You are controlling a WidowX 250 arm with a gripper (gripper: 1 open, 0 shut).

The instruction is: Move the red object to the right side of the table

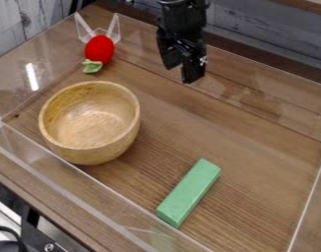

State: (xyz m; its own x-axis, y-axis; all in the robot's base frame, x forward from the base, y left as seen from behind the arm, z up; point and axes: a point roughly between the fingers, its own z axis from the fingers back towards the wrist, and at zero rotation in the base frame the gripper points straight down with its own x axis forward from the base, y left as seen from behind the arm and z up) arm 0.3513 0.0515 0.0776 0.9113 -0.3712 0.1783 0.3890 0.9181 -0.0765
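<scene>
The red object (98,46), a small round toy fruit with a green leafy bit at its near end, lies on the table (255,128) in the far left corner, close to the clear wall. My gripper (183,65) points down over the back of the table, to the right of the red object and well apart from it. Its dark fingers (167,57) stand spread, open, with nothing between them.
A wooden bowl (89,120) stands at the left, in front of the red object. A green rectangular block (190,192) lies near the front edge. Low clear acrylic walls (71,177) border the tabletop.
</scene>
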